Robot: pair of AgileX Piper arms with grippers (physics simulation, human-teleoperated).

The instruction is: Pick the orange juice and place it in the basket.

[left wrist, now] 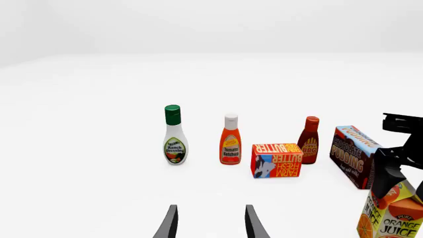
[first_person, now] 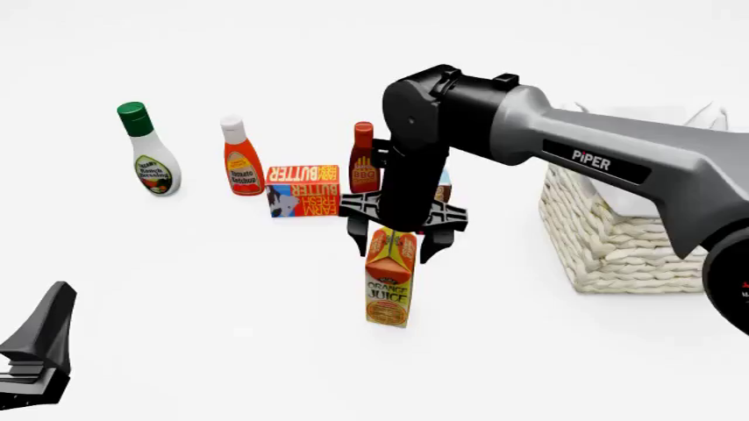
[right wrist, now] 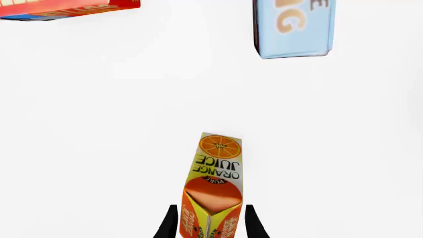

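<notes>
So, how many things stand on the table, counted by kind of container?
Bottles: 3: ranch dressing, ketchup, BBQ sauce
Boxes: 2: butter box, chocolate pudding box
Cartons: 1: orange juice, its top between the right tool's fingers
Baskets: 1: basket
Total: 7

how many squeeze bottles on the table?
3, in a row at the far left: green-capped ranch dressing bottle leftmost, white-capped orange ketchup bottle beside it, red BBQ sauce bottle behind the butter box. The arm may hide others.
</notes>
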